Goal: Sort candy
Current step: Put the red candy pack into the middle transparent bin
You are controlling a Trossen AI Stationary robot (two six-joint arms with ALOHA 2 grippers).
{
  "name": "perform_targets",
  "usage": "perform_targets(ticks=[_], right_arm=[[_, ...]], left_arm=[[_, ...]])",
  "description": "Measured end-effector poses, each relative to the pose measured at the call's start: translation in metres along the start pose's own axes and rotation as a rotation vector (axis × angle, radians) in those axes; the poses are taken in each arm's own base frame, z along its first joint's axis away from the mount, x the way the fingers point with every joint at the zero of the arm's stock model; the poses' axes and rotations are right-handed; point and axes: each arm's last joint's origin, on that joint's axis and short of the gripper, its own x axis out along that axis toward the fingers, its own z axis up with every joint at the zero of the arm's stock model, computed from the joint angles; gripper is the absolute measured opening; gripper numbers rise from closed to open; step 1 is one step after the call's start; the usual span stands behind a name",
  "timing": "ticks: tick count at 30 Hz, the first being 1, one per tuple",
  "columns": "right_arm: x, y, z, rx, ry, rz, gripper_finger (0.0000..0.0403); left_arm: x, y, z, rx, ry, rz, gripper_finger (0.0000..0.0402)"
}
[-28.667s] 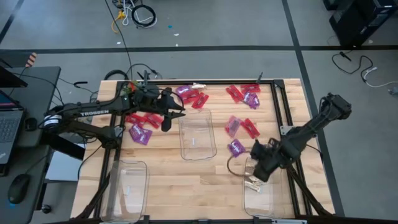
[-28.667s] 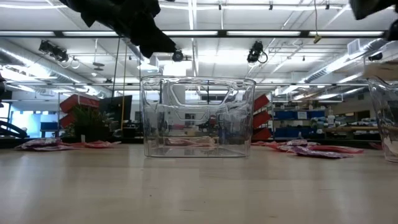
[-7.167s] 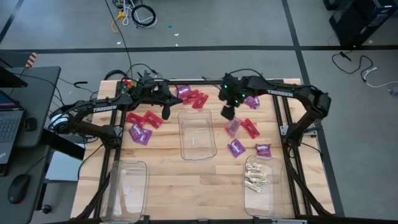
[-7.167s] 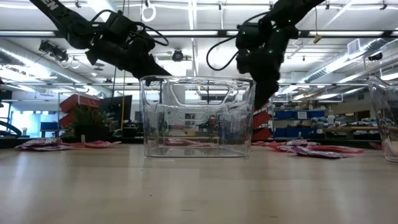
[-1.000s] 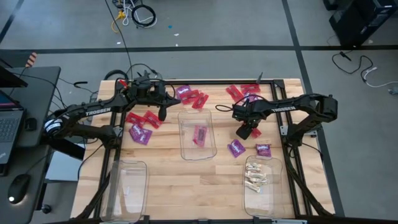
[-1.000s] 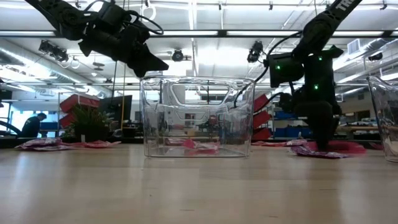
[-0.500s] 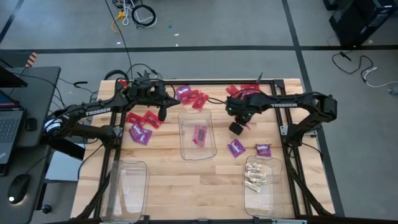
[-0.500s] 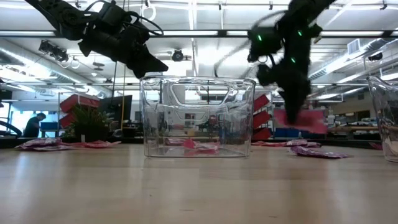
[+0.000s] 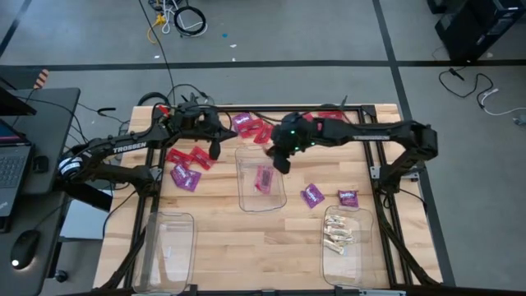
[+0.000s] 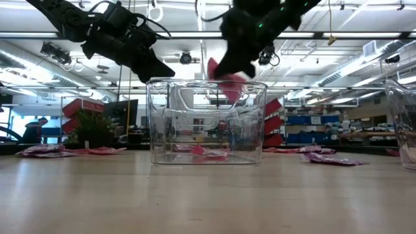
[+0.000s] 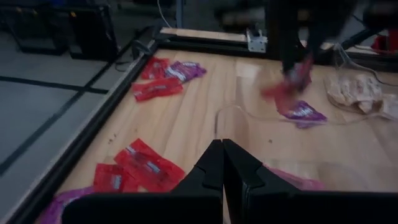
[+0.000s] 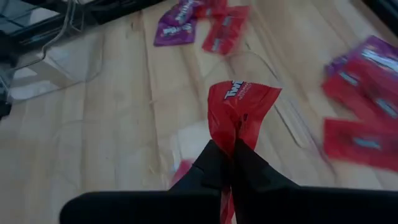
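My right gripper (image 9: pixel 280 162) hangs over the far right part of the clear middle bin (image 9: pixel 246 196), shut on a shiny red candy packet (image 12: pixel 241 99). In the low view this packet (image 10: pixel 229 84) hangs just above the bin's rim. Another red packet (image 9: pixel 265 178) lies on the bin's floor. My left gripper (image 9: pixel 215 149) hovers shut and empty beside the bin's far left corner, above red packets (image 9: pixel 190 158) on the table. Purple packets (image 9: pixel 311 195) lie to the right of the bin. My right gripper pinches the red packet between its two fingers at one crumpled end (image 12: pixel 231 134). The fingers slant downward from the table's right side. The rest of the packet fans out beyond the fingertips. It is lifted clear, above the middle bin's opening.
A clear bin (image 9: pixel 168 251) stands at the near left, and another (image 9: pixel 343 245) at the near right holds several cream pieces. Red and purple packets (image 9: pixel 253 128) lie along the far edge. A purple packet (image 9: pixel 185 176) lies at the left. A black frame rail (image 9: pixel 371 140) borders the table.
My right gripper has lifted a red packet off the table to the right of the middle bin. It carried the packet up and toward the table's left, turning as it went, and now stands over the bin. The packet is clear of the table.
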Motion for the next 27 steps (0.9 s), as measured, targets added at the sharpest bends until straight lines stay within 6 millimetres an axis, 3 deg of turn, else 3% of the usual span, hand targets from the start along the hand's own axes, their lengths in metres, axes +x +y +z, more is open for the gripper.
perform_targets(ticks=[6, 15, 21, 27], right_arm=[[0.041, -0.007, -0.003, -0.001, 0.047, 0.035, 0.0009], [0.077, -0.014, -0.002, -0.009, 0.145, 0.020, 0.0030], [0.077, -0.013, 0.004, -0.043, 0.175, 0.020, 0.0112], [0.042, -0.004, 0.022, -0.113, 0.157, -0.034, 0.0213]], left_arm=[[0.000, 0.001, 0.004, 0.015, -0.034, 0.016, 0.0000], [0.000, 0.001, 0.004, 0.016, -0.034, 0.017, 0.0000], [0.000, 0.001, 0.004, 0.015, -0.034, 0.017, 0.0000], [0.000, 0.001, 0.003, 0.014, -0.032, 0.018, 0.0000]])
